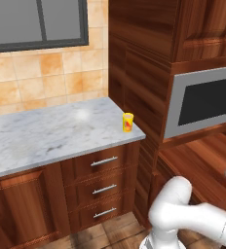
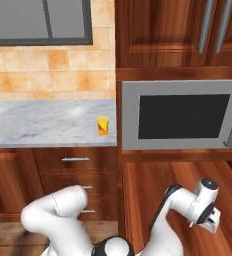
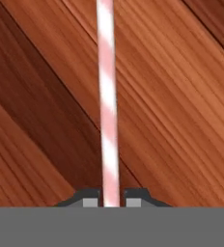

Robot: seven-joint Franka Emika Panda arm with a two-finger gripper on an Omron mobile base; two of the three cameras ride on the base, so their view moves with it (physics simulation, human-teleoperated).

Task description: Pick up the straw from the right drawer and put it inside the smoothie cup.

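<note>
In the hand view the straw (image 3: 107, 96), thin with pale pink and white stripes, runs straight up from between my two dark fingertips (image 3: 90, 199). My gripper (image 3: 110, 198) is shut on its lower end, just above the reddish-brown wooden floor of the right drawer (image 3: 181, 120). From the right base camera, my gripper (image 2: 211, 220) points down low over the open right drawer (image 2: 148, 200) below the microwave. The smoothie cup (image 1: 128, 122), small and yellow with a red mark, stands upright at the right end of the marble counter (image 2: 103, 125), well away from my hand.
A grey microwave (image 2: 178, 116) is built in just above the open drawer. Three narrow drawers with silver bar handles (image 1: 104, 187) stack under the marble counter (image 1: 47, 131). Tall wooden cabinets (image 1: 139, 48) rise beside the cup, and a tiled wall with a window lies behind.
</note>
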